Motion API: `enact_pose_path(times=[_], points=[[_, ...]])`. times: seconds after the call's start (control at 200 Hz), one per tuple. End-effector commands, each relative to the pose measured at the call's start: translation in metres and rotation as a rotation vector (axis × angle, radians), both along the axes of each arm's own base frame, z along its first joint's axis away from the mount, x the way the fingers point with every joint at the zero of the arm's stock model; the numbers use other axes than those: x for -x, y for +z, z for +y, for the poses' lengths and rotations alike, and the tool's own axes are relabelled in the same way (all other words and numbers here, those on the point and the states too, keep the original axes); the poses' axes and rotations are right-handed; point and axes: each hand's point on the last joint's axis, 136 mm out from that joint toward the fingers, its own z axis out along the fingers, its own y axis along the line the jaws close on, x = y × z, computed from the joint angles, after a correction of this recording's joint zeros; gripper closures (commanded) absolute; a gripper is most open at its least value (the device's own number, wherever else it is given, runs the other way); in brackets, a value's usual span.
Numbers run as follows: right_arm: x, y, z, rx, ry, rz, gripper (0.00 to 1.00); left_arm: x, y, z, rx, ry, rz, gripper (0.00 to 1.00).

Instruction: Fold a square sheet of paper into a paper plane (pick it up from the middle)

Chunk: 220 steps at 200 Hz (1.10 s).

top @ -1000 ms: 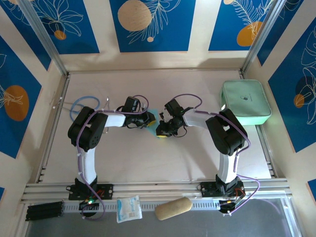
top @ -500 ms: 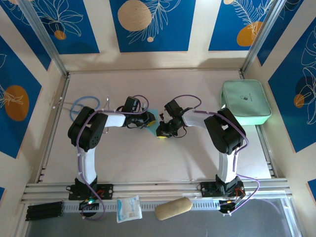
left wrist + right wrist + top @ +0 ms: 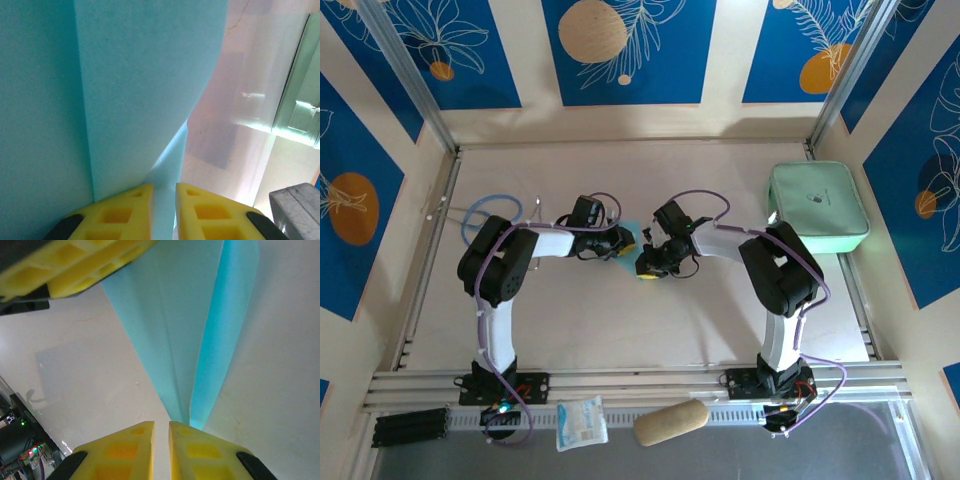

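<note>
The square sheet of paper is folded into a narrow light-blue paper plane (image 3: pixel 632 230) with a centre crease, lying at the table's middle between both arms. My left gripper (image 3: pixel 164 192) is slightly open at a raised fold of the paper plane (image 3: pixel 140 100); the strip runs between its yellow fingers. My right gripper (image 3: pixel 161 427) is slightly open, with bare table in the thin slit between its jaws. It sits at the pointed tip of the paper plane (image 3: pixel 190 340), which ends against its right fingertip. The left gripper's fingers (image 3: pixel 75 270) are at the wide end. From above, the left gripper (image 3: pixel 625 242) and right gripper (image 3: pixel 646 268) nearly touch.
A mint-green zip case (image 3: pixel 817 208) lies at the right edge. A blue cable loop (image 3: pixel 492 212) is at the far left. On the front rail lie a white snack packet (image 3: pixel 582 422), a tan roll (image 3: pixel 671 422) and a black block (image 3: pixel 410 427).
</note>
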Motion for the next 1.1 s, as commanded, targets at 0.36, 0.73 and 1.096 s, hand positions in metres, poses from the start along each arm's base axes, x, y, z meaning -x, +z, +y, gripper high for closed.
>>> enact_pose_path(times=[0.36,0.73,1.096], points=[[0.016,-0.029,-0.013,0.084,-0.004,0.087,0.84,0.005,-0.027,0.009,-0.059,0.019,0.063,0.8],[-0.009,0.028,0.0,-0.022,-0.017,-0.07,0.84,0.004,-0.024,0.009,-0.058,0.018,0.059,0.8],[-0.018,-0.001,0.002,0.042,-0.019,-0.032,0.86,0.003,-0.02,0.007,-0.048,0.017,0.052,0.8]])
